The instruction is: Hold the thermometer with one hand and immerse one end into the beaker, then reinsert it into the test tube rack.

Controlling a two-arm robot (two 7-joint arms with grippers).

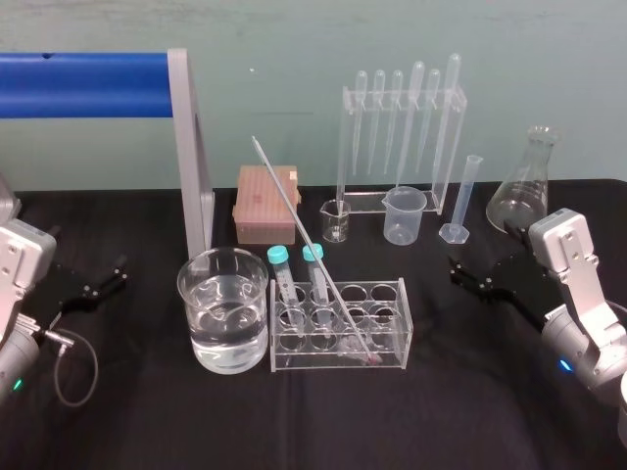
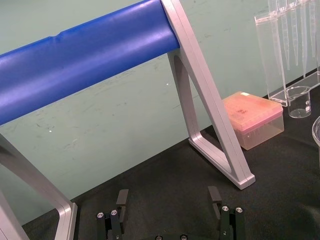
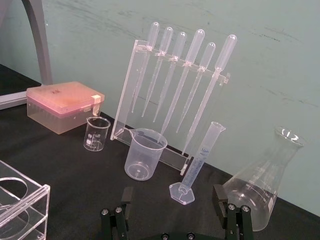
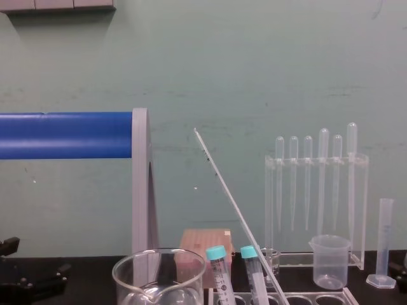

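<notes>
Glossy glass beaker (image 1: 183,287) and clear plastic test tube rack (image 1: 388,354) on matt cloth (image 1: 147,421).

The thin glass thermometer (image 1: 285,196) leans tilted in the clear test tube rack (image 1: 404,318), its top pointing far-left, just right of the beaker (image 1: 221,282), half full of clear liquid.

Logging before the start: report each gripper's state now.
Left long black gripper: open, holding nothing.
Right long black gripper: open, holding nothing.
</notes>
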